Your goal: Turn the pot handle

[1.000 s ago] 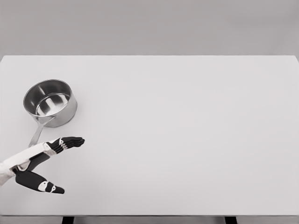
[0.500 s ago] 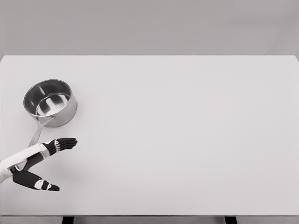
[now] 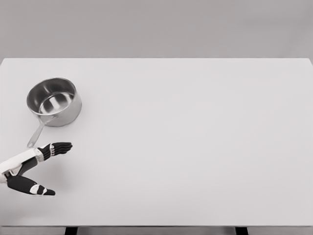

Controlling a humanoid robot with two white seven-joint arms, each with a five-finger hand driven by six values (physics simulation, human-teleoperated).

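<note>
A shiny steel pot [image 3: 54,102] stands on the white table [image 3: 195,137] at the left. Its long handle [image 3: 36,133] points toward the near left, ending just above my left hand. My left hand [image 3: 41,169] lies at the lower left with dark fingers [image 3: 57,148] stretched out and thumb apart, open and holding nothing. The fingers sit just below and to the right of the handle's tip; whether they touch it is unclear. The right arm does not show.
The table's near edge runs along the bottom of the picture, with two dark legs [image 3: 71,230] below it. A grey wall [image 3: 156,27] lies behind the far edge.
My left hand has moved left and slightly up. The pot has shifted slightly up and away, and its handle has swung a little.
</note>
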